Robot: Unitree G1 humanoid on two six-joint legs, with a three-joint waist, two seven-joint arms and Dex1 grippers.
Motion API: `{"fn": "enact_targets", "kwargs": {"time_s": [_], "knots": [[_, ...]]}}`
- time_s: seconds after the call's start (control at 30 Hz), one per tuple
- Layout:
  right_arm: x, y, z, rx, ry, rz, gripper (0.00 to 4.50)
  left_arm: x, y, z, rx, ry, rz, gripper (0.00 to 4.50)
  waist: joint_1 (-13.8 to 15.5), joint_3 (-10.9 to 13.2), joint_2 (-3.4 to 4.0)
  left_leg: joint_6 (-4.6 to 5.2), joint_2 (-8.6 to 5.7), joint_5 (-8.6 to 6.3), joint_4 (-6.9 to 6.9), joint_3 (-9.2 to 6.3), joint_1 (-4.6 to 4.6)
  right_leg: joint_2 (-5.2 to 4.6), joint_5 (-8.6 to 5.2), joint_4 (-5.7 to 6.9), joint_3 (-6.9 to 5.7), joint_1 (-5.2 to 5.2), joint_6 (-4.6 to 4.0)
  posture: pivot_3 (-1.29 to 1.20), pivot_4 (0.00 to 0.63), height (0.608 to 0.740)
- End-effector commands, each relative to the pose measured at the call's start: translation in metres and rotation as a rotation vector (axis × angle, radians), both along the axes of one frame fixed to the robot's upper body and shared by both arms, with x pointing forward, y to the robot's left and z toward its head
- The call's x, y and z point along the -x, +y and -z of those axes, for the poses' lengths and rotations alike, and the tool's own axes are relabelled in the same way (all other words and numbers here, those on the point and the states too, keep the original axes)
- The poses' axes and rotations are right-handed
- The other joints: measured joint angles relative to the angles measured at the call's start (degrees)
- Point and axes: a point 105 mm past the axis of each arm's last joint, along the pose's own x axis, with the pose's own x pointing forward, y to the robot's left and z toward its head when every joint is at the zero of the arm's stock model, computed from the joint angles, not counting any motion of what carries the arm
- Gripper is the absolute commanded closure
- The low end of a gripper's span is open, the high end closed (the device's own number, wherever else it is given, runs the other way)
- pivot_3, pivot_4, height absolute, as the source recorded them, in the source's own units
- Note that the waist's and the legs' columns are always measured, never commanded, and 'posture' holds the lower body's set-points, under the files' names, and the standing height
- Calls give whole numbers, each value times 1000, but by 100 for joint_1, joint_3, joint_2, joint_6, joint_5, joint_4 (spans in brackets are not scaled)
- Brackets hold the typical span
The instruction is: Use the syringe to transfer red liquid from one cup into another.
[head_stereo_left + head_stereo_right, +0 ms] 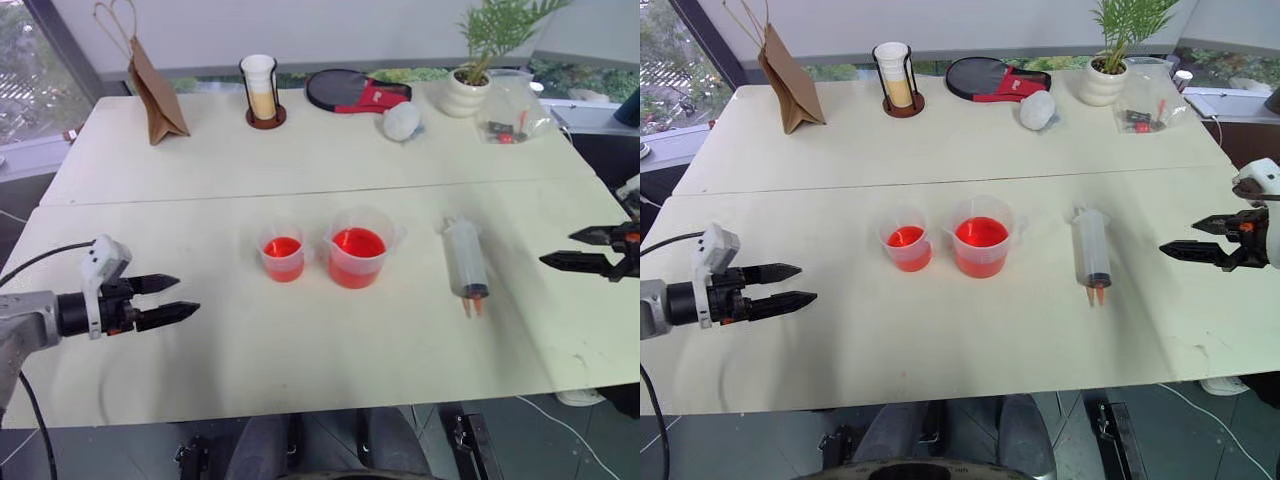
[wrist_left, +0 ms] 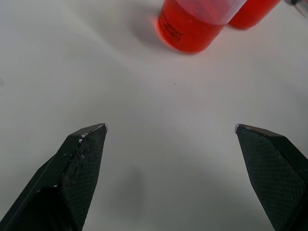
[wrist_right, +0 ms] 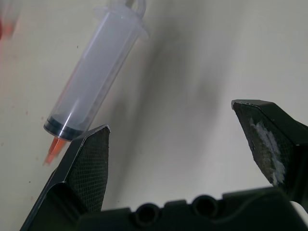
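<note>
The syringe [image 1: 466,258] lies flat on the bench [image 1: 330,370], right of centre in the head view, its orange tip toward the bottom edge. It is just right of the larger cup [image 1: 357,256] and the smaller cup [image 1: 283,257], both holding red liquid. We judge it light, stiff and smooth, so it is likely to roll, and we would grip across the mid-barrel. Our right gripper [image 1: 556,248] hovers at the right edge, spread wide, empty and pointing toward it. Our left gripper [image 1: 188,296] hangs at lower left, also spread and empty.

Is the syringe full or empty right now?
Empty: the syringe barrel is clear and its black plunger seal sits by the orange tip.
</note>
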Motion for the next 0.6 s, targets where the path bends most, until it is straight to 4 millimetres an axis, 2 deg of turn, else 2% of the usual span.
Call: {"fn": "enact_targets", "kwargs": {"time_s": [0.03,0.6], "knots": [[-5,0,-9,15,-52,5,4,-2,0,-9,-21,-45,-2,95,3,0,0,-1,0,0,2,0,0,0,-1,0,0,1,-1,0,150,740],[-17,-2,-7,26,-90,43,4,-20,2,-34,7,-174,-29,95,4,2,3,0,0,0,4,5,-1,0,2,4,-1,-2,4,0,150,740]]}}
